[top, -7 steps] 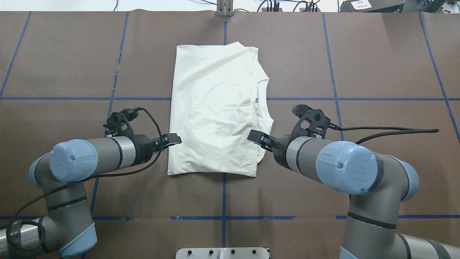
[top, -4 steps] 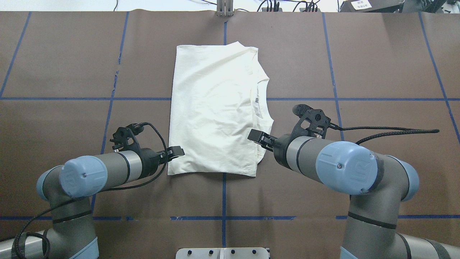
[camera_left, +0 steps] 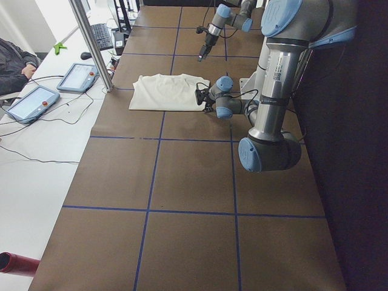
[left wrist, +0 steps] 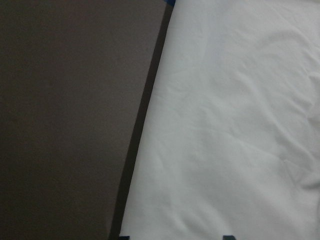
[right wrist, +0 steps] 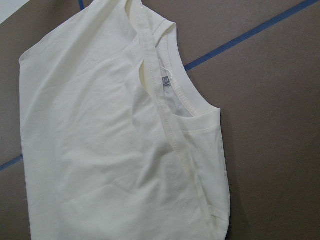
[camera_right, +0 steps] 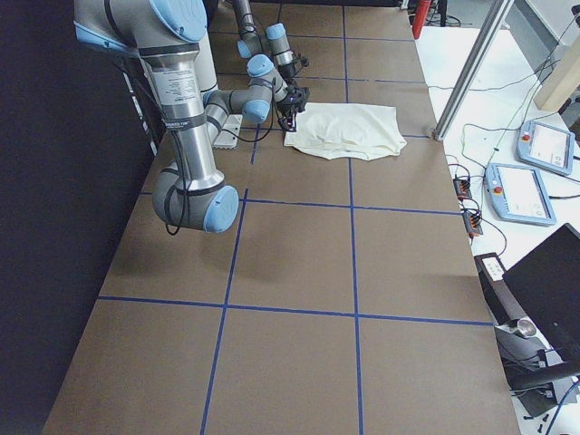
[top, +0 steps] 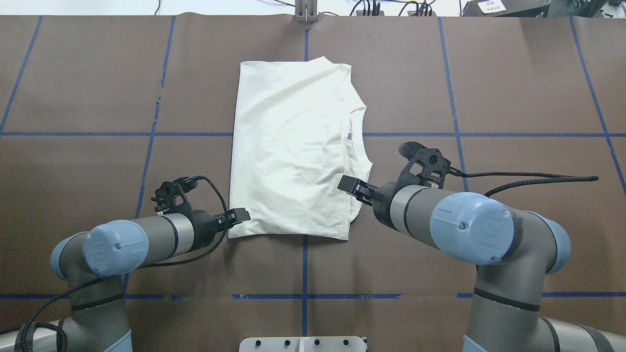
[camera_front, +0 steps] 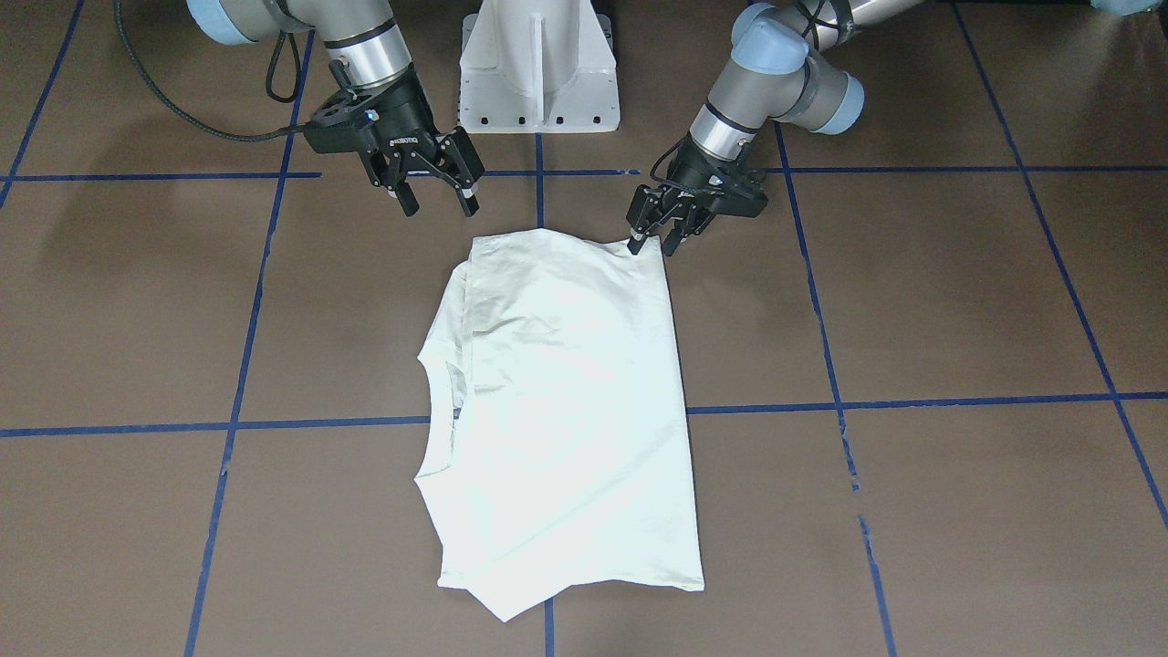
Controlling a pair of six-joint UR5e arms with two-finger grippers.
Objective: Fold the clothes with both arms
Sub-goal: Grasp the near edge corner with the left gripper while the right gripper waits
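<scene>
The cream T-shirt [top: 293,146] lies folded in the middle of the brown table, plain side up, neckline toward my right; no print shows. It also shows in the front view [camera_front: 566,411]. My left gripper [top: 242,214] is low at the shirt's near left corner, open, its fingertips [camera_front: 632,245] astride the corner. The left wrist view shows the shirt's edge [left wrist: 225,125] between the two tips. My right gripper [camera_front: 438,196] is open and empty, hovering well above the shirt's near right corner [top: 349,185]. The right wrist view shows the neckline [right wrist: 172,95].
The white pedestal base [camera_front: 538,64] stands at the table's near edge. Blue tape lines [top: 303,296] grid the brown table cover. A black cable [top: 538,177] trails from my right wrist. Teach pendants [camera_left: 76,76] and a metal post [camera_left: 91,42] stand at the far side.
My left gripper has moved toward the robot along the shirt's left edge and lower, to the near left corner. The right arm and the shirt have not moved.
</scene>
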